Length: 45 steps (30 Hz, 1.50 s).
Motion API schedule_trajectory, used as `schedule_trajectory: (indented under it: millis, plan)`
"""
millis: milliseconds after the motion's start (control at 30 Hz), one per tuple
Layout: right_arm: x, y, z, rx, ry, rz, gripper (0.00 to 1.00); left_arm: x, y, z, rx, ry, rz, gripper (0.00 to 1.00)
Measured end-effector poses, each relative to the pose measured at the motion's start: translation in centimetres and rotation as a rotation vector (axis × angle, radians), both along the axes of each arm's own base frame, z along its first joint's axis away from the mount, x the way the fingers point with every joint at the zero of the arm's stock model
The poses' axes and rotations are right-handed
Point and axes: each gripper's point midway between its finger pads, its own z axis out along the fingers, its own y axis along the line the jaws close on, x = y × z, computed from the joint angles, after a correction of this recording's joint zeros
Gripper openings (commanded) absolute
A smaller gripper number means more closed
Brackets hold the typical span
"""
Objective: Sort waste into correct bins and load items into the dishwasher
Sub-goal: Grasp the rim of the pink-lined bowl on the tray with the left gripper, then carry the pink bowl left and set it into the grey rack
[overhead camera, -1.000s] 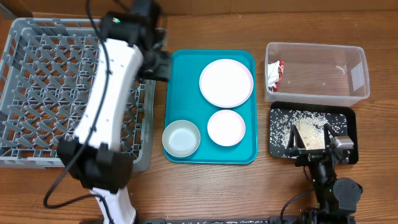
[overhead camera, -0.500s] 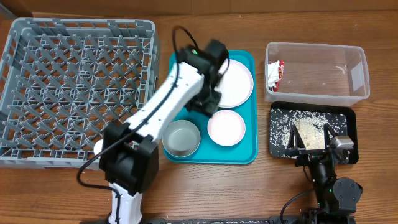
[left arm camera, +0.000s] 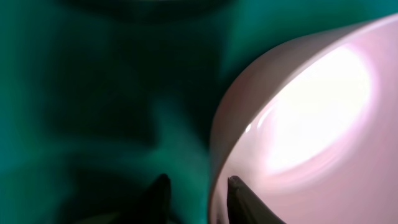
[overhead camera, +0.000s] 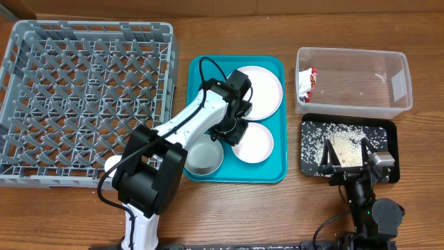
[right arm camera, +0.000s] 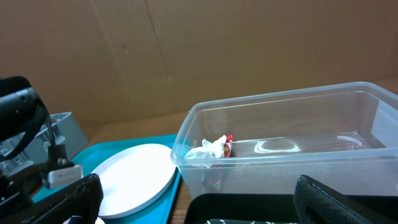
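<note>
**Left jaws astride the saucer's rim**

From above, the left arm [overhead camera: 187,128] reaches across the teal tray [overhead camera: 277,167]. Its tip is down at the left edge of the saucer [overhead camera: 255,144], between the plate [overhead camera: 262,90] and the bowl [overhead camera: 198,161]. All three dishes sit on that tray, and the arm hides part of the bowl and part of the plate. The rack [overhead camera: 87,97] stands at the left of the bench [overhead camera: 69,215]. At the right, the tub [overhead camera: 388,76] holds the wrapper [overhead camera: 306,83] at its left end. Just in front of the tub lies the black tray [overhead camera: 390,135], strewn with rice [overhead camera: 316,139] and carrying a heap of tan scraps [overhead camera: 345,146]. The right arm [overhead camera: 368,208] sits at the bench's near edge, with its jaws spread wide over the near part of the black tray, one on either side of the scraps.

The left wrist view is close and blurred. The saucer [left arm camera: 311,112] fills the right side and the teal tray [left arm camera: 93,124] fills the left. The left jaws stand a little apart with the saucer's rim running up between them. One of the fingers [left arm camera: 160,194] is over the teal and the other is over the white. A strip of teal shows between the first finger and the rim, so nothing is clamped.

In the right wrist view, the right jaws sit far apart at the bottom corners and hold nothing. Between them is the tub [right arm camera: 311,137], with the wrapper [right arm camera: 214,148] against its left end. The black tray [right arm camera: 249,211] is just below the tub. To the left are the plate [right arm camera: 134,177] on the teal tray [right arm camera: 106,149] and the dark left arm [right arm camera: 22,124].
</note>
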Motion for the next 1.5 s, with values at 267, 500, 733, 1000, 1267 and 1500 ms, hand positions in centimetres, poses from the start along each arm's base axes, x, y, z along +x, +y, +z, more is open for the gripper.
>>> schedule_trajectory:
  millis: [267,500,733,1000,1267,1500]
  plan:
    - [0.0,0.0,0.0,0.000,0.000,0.000,1.00,0.0,0.1,1.5,0.016,0.017,0.027,0.04]
    - [0.0,0.0,0.0,0.000,0.000,0.000,1.00,2.4,0.8,7.6,0.090,-0.068,0.062,0.04]
    - [0.0,0.0,0.0,0.000,0.000,0.000,1.00,4.1,7.9,15.6,0.398,-0.229,0.267,0.04]
    - [0.0,0.0,0.0,0.000,0.000,0.000,1.00,5.7,14.7,22.8,0.540,-0.485,0.481,0.04]
    - [0.0,0.0,0.0,0.000,0.000,0.000,1.00,1.4,21.2,31.4,0.562,-0.748,0.723,0.04]
    - [0.0,0.0,0.0,0.000,0.000,0.000,1.00,3.2,27.0,25.9,0.835,-0.664,0.835,0.04]
